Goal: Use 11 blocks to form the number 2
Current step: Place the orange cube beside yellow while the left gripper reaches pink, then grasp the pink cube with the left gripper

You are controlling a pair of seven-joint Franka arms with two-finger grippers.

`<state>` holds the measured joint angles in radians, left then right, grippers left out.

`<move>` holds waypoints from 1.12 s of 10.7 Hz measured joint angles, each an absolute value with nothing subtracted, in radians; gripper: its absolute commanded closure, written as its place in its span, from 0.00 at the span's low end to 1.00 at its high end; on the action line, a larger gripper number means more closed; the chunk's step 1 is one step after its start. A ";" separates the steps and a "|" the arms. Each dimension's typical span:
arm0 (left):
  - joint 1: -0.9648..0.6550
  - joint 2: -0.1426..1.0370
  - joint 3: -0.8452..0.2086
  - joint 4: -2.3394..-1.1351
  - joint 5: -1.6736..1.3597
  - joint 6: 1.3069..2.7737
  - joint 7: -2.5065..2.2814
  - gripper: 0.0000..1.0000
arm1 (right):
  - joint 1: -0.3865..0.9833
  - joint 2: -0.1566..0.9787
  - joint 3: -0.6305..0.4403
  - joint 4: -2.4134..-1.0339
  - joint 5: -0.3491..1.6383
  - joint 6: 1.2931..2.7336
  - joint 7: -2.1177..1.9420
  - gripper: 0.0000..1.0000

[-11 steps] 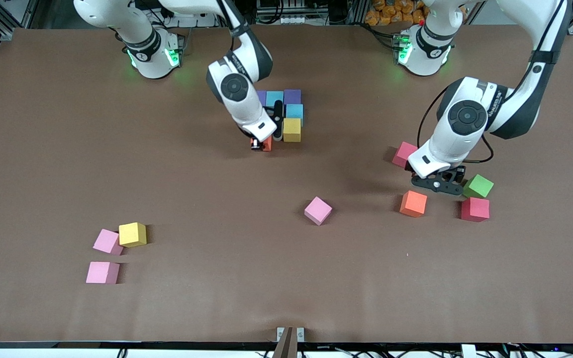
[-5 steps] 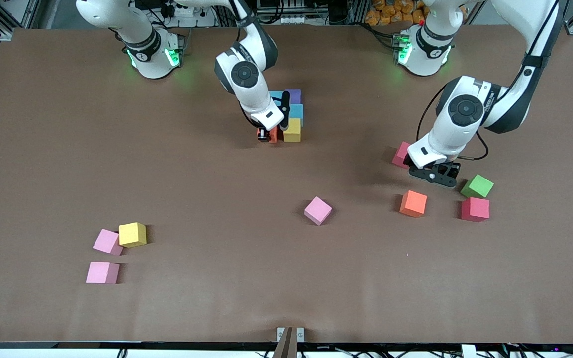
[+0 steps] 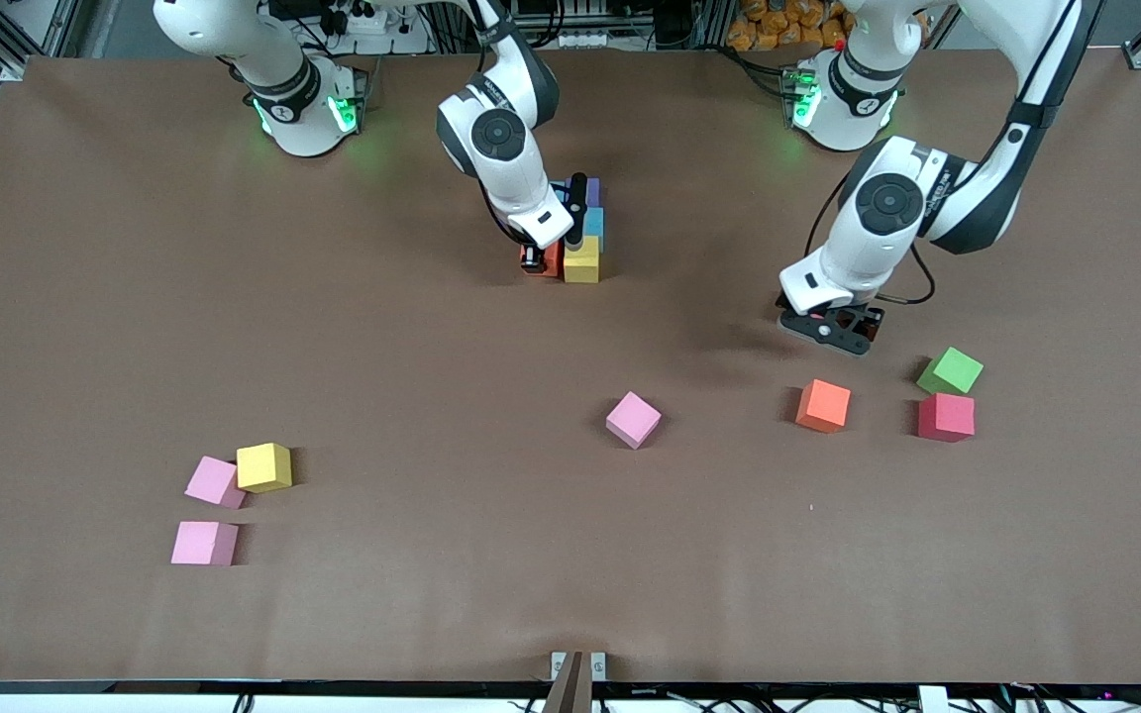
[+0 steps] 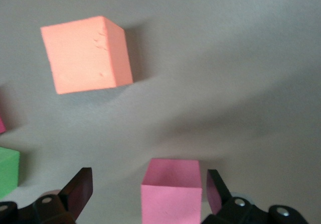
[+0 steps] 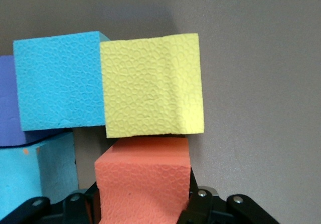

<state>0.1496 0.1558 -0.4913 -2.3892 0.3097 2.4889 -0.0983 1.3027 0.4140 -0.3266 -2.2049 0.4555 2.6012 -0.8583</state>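
The right claw [image 3: 549, 259] is clenched on an orange block [image 5: 143, 181], holding it low against the yellow block [image 3: 581, 260] at the near edge of the half-built number 2 [image 3: 585, 233]; the orange block sits beside the yellow one, toward the right arm's end of the table [image 3: 85, 297]. In the right wrist view the two touch, with a cyan-blue block [image 5: 57, 86] beside the yellow one. The left claw [image 3: 828, 330] is released, its fingers [image 4: 75, 191] spread wide well above a rose-red block [image 4: 173, 189] that stands below them on the table. A second orange block [image 3: 823, 405] lies nearer the front camera than this claw, well apart from it. A green cube [image 3: 950, 371] and a deep red cube [image 3: 946, 417] sit just beside each other toward the left arm's end. A light pink block [image 3: 633, 419] lies alone near mid-table, and a yellow block [image 3: 263, 466] with two pink blocks [image 3: 206, 513] lies near the front, toward the right arm's end.
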 measured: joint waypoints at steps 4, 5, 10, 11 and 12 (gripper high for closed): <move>0.132 0.156 -0.495 -2.419 0.310 2.489 -0.094 0.00 | 1.303 0.418 -0.327 -2.207 0.456 2.624 -0.843 0.87; 0.132 0.156 -0.495 -2.427 0.310 2.489 -0.092 0.00 | 1.304 0.418 -0.327 -2.207 0.456 2.625 -0.836 0.87; 0.134 0.156 -0.494 -2.480 0.310 2.490 -0.091 0.00 | 1.313 0.424 -0.326 -2.198 0.456 2.636 -0.812 0.87; 0.136 0.156 -0.492 -2.484 0.310 2.491 -0.091 0.00 | 1.315 0.428 -0.326 -2.193 0.456 2.637 -0.806 0.87; 0.137 0.156 -0.490 -2.486 0.310 2.492 -0.091 0.00 | 1.316 0.430 -0.326 -2.191 0.456 2.637 -0.803 0.87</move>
